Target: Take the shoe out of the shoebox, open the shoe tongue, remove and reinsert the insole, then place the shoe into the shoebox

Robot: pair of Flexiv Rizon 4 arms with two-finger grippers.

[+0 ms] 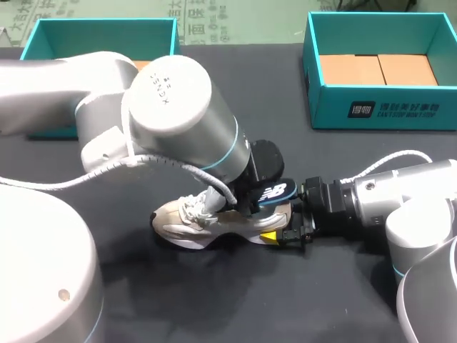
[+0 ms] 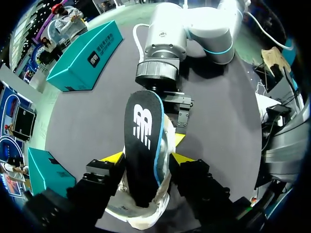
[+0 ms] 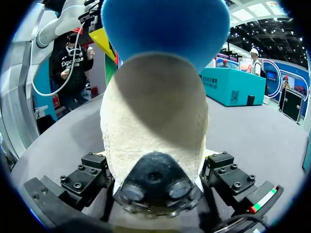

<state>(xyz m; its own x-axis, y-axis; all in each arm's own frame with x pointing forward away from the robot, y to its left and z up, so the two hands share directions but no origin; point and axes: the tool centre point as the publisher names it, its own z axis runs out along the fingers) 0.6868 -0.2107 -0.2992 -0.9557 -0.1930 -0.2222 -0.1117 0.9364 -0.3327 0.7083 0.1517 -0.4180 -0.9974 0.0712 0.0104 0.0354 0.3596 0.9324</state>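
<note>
The cream sneaker [image 1: 200, 225] lies on the dark table, toe to the left and heel to the right. A dark blue insole [image 1: 275, 191] sticks up out of its heel opening. In the left wrist view the insole [image 2: 143, 141] stands between the yellow tips of my left gripper [image 2: 147, 156], which is open, with one tip on each side of the collar. My right gripper [image 1: 278, 225] comes in from the right. Its fingers press both sides of the shoe's heel [image 3: 153, 126], and the blue insole [image 3: 165, 29] rises ahead of them.
A teal shoebox [image 1: 371, 107] with a cardboard inlay stands at the back right. A second teal box [image 1: 100, 21] sits at the back left, half hidden by my left arm. My left arm's wide body covers the middle left of the table.
</note>
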